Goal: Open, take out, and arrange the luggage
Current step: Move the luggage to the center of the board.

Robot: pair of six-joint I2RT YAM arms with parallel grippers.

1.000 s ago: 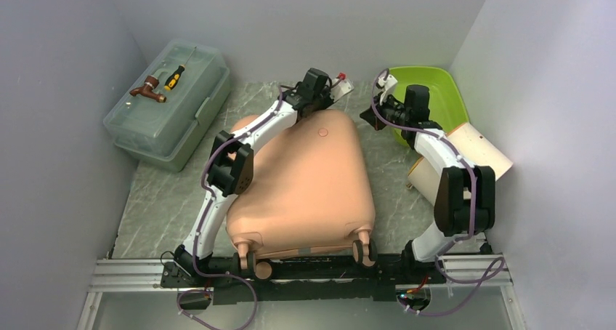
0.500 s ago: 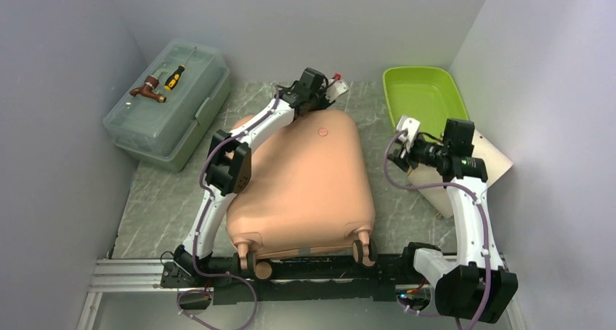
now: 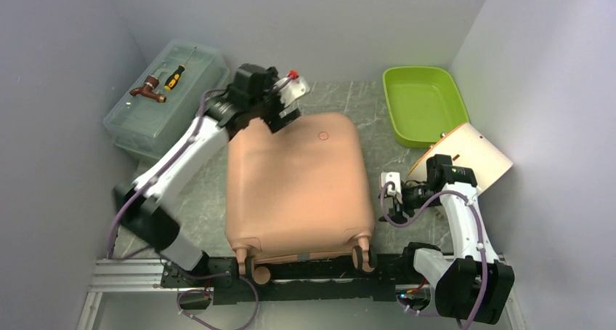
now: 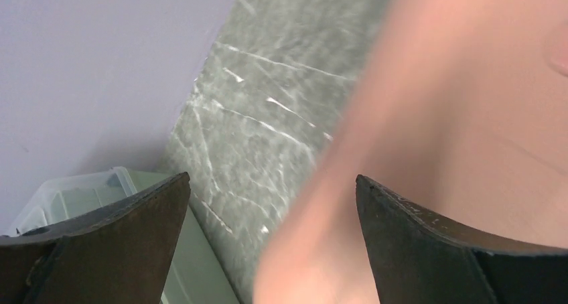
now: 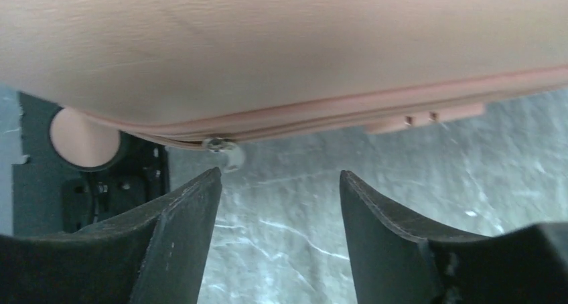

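The luggage (image 3: 298,188) is a salmon-pink hard-shell suitcase lying flat and closed in the middle of the table, wheels toward the arm bases. My left gripper (image 3: 281,117) hovers over its far left corner, open and empty. In the left wrist view the left gripper (image 4: 271,178) shows blurred pink shell (image 4: 462,116) beneath its right finger. My right gripper (image 3: 383,201) sits low beside the suitcase's right side, open and empty. In the right wrist view the right gripper (image 5: 279,173) faces the shell's side (image 5: 281,43), where a zipper pull (image 5: 220,144) hangs on the seam.
A translucent toolbox (image 3: 168,119) at the back left carries a screwdriver (image 3: 174,76) and a brown fitting (image 3: 147,89). A lime green tray (image 3: 425,101) stands at the back right. A beige board (image 3: 472,152) leans behind the right arm. Walls close in on both sides.
The left arm swung back to the left and its gripper opened off the suitcase's far edge. The right arm dropped from the tray to the suitcase's right side, opening. The suitcase squared up slightly.
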